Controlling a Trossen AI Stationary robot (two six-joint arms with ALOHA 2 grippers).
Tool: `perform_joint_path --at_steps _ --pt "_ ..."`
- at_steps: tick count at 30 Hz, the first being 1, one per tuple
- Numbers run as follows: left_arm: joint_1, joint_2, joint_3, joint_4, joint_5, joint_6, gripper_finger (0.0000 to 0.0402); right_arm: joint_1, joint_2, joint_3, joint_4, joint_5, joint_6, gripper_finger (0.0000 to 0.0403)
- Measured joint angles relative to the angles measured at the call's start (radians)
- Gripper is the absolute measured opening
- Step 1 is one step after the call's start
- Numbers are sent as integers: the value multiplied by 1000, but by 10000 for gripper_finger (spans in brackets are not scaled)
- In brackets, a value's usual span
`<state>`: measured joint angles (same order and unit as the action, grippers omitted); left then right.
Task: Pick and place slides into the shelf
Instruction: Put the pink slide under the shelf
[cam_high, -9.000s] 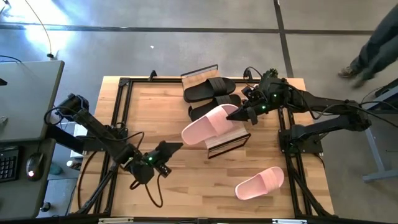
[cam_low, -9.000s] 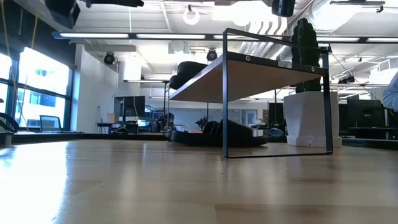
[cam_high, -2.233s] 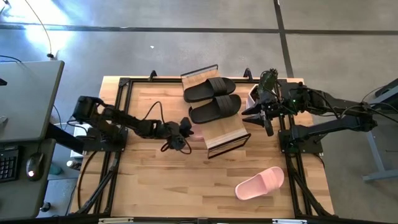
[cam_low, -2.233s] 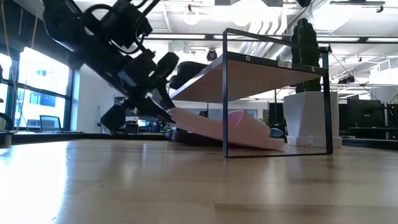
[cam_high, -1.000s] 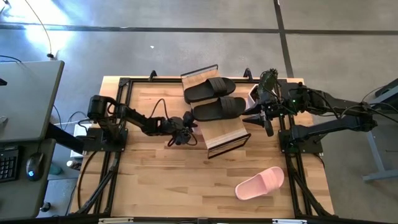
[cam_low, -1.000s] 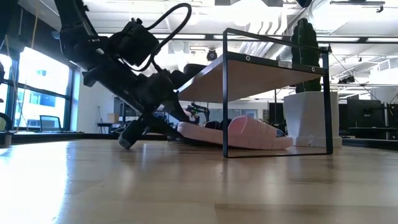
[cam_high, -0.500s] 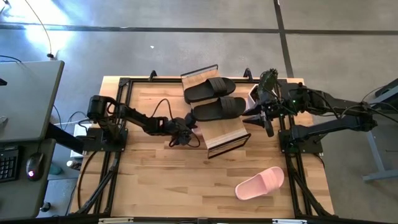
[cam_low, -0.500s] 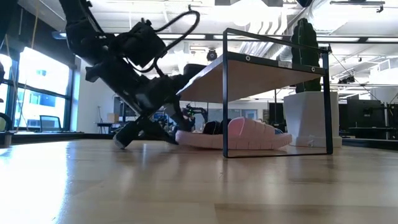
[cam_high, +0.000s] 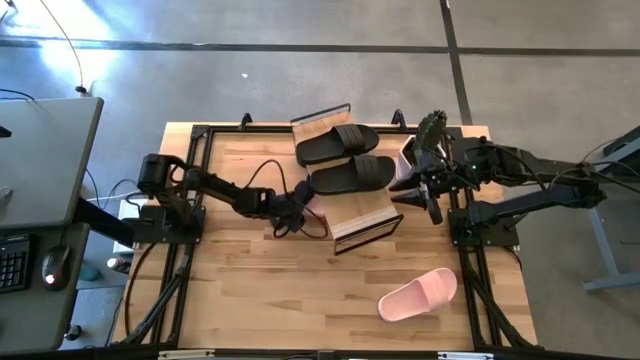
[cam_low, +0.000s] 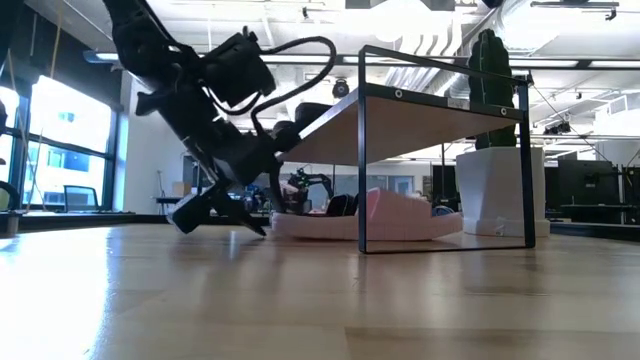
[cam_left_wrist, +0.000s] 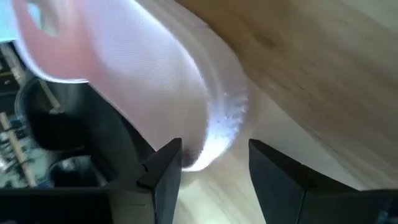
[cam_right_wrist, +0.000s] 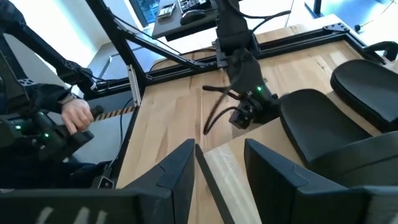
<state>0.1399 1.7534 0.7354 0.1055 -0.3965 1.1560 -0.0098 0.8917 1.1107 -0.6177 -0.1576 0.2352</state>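
Note:
The shelf (cam_high: 365, 215) stands mid-table with two black slides (cam_high: 337, 143) (cam_high: 348, 174) on its upper board. One pink slide (cam_low: 370, 222) lies flat under that board, its sole down; a second pink slide (cam_high: 418, 294) lies on the table near the front right. My left gripper (cam_left_wrist: 211, 165) is open at the shelf's left end, low over the table (cam_low: 225, 222), its fingers on either side of the first pink slide's end (cam_left_wrist: 211, 137). My right gripper (cam_high: 415, 188) hangs open beside the shelf's right end, holding nothing. My left gripper's open fingers slant down from the table's left to the pink slide's end (cam_left_wrist: 211, 137), one on each side. Bare wood shows between the slide and one finger. Whether the other finger (cam_left_wrist: 168, 158) touches the slide I cannot tell. The slide lies flat under the shelf.
A white pot with a cactus (cam_high: 432, 135) stands at the back right, close to my right arm. Black frame rails (cam_high: 195, 180) run along the table's left and right sides. A person's hand (cam_right_wrist: 78, 115) holds a control handle beyond the table's front side.
My left gripper has come down low over the table, at the shelf's left end. The pink slide, whose left end was raised, has settled flat and lies farther in under the shelf.

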Motion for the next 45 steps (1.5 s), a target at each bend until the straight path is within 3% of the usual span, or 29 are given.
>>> perform_joint_path --at_steps 14,20,25,32,36,45 --pt "-57 -58 3 -75 -118 -137 170 0 -3 0 -87 44 55 130" --pt "-54 -93 3 -190 -139 -341 169 38 -12 0 -118 80 70 130" --pt "-46 -96 2 -253 -126 -560 139 115 -40 0 -135 173 79 130" --pt "30 -96 3 -284 55 -988 60 214 -72 0 -182 318 138 130" --pt "58 -96 3 -259 160 -1121 11 262 -75 0 -194 378 156 130" --pt "56 -95 3 -161 268 -1224 7 350 -75 0 -195 462 185 130"
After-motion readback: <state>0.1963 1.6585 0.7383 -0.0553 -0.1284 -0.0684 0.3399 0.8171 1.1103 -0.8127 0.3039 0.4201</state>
